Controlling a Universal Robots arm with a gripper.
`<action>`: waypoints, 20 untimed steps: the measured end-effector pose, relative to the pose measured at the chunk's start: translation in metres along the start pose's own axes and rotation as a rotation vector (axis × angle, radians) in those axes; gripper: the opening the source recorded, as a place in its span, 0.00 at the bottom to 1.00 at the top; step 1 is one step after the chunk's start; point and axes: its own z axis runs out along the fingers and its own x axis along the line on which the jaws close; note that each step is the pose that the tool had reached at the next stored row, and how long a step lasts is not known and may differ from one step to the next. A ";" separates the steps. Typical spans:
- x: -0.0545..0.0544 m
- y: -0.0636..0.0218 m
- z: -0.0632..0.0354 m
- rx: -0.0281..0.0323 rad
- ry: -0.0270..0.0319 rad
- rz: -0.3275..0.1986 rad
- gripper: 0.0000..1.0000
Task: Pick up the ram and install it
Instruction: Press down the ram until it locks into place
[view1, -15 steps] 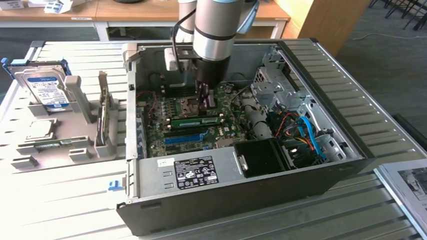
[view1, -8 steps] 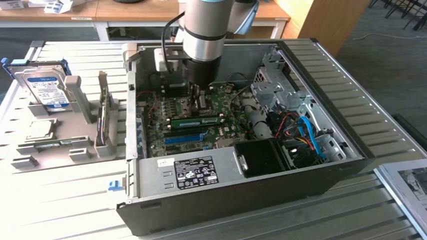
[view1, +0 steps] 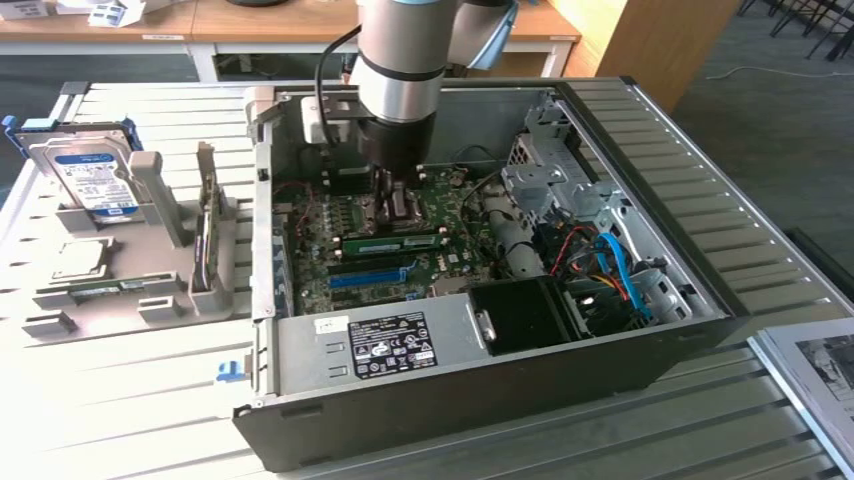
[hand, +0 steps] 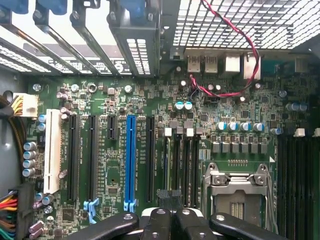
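Hand (view1: 396, 207) is down inside the open case (view1: 667, 250), fingers pinched shut right over the motherboard (view1: 350, 262), with nothing visibly held between them. Just below it in the exterior view stands the ram (view1: 396, 242), a green stick on edge in a slot on the board, close under the fingertips; whether they touch it, I can't tell. A blue slot (view1: 367, 275) runs parallel, just nearer the camera. From the wrist, the closed fingers (hand: 172, 222) sit at the edge of frame above a row of black slots, with a blue slot (hand: 130, 160) and the CPU socket (hand: 239, 192) to either side, and a red wire (hand: 235, 55) looping over the rear ports. Out on the surface (view1: 147, 400), at the exterior view's left, a grey rack (view1: 114, 265) holds a hard drive (view1: 91, 180) upright.
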 end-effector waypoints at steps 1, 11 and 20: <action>0.000 0.0009 0.0000 0.0000 0.0001 0.000 0.10; 0.000 0.0017 0.0034 0.0016 0.0000 0.000 0.10; 0.000 0.0015 0.0103 0.0049 0.0001 0.000 0.10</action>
